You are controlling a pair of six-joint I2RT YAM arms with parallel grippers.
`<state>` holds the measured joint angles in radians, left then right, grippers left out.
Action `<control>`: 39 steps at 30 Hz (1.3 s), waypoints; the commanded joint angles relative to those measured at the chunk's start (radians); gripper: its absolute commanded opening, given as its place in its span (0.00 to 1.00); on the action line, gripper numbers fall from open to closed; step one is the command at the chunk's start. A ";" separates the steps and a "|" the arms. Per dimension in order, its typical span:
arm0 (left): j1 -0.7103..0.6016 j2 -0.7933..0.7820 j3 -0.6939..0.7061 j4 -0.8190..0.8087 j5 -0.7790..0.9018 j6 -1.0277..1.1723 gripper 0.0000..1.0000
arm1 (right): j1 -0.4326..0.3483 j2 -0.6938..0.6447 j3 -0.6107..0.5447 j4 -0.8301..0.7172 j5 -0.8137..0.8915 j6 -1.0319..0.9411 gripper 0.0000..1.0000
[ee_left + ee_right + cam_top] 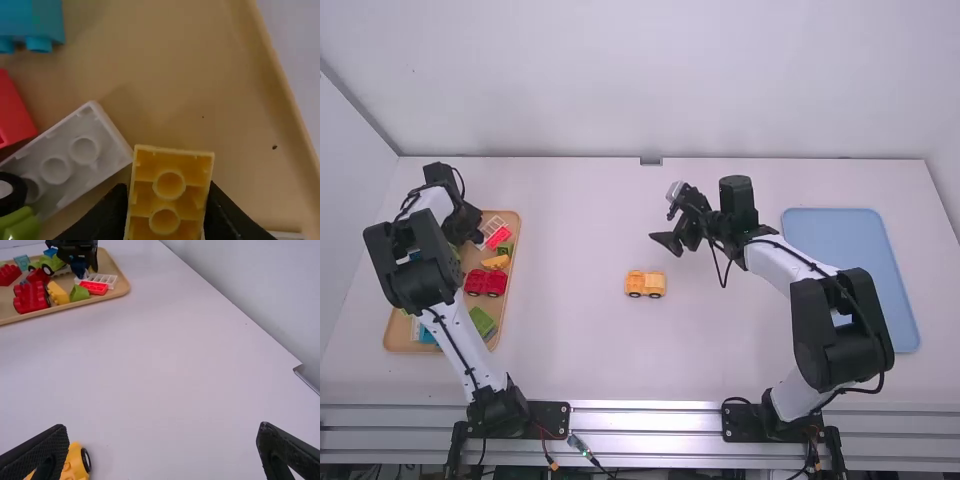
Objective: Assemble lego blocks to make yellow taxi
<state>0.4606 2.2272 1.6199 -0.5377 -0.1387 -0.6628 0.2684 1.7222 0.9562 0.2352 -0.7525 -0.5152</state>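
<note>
Yellow taxi (645,285), part-built: located near the middle of the desk (580,350), resting on its wheels. This placement leaves working room all round it and puts it between the two arms, presumably so that either can serve it. A wheeled base standing level should accept parts pressed from above, though it may roll under a sideways push.

Right pincer (163,425): fingers well apart, nothing between them, positioned beyond the taxi as seen in the high view. Its likely purpose is to steady the body during fitting.

Left pincer (166,188): clamped on a small yellow block (171,162) at the tan tray (200,75). The fingers bear on two opposite sides, which should limit slipping. The hollow underside faces the wrist camera, so the block appears inverted; it will probably need turning before its sockets can seat on studs.

White block (82,152): hollow side showing, just beside the held part. Lift straight up, to avoid dragging it along. Red wheeled piece (486,283) and other loose parts share the tray, whose rim should keep spares together.

Step in hand, as judged: collecting a yellow part. Assembly remains unfinished.

Blue tray (810,225): at the right side, apart from the taxi.
</note>
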 commanded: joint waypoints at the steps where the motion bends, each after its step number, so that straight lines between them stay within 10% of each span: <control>1: -0.005 -0.002 -0.006 -0.007 0.001 -0.003 0.30 | 0.000 -0.003 0.013 -0.005 -0.008 0.003 0.99; 18: -0.004 -0.002 0.119 -0.096 0.015 0.008 0.03 | -0.002 -0.003 0.013 -0.009 -0.009 0.003 0.99; 28: -0.008 -0.002 0.239 -0.350 0.016 0.002 0.09 | -0.002 -0.003 0.013 -0.016 -0.008 0.003 0.99; 39: -0.002 -0.002 0.066 -0.168 0.077 0.002 0.10 | -0.001 -0.003 0.013 -0.033 -0.008 0.003 0.99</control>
<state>0.4591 2.2272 1.7042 -0.7094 -0.0982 -0.6617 0.2680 1.7222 0.9562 0.2058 -0.7525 -0.5137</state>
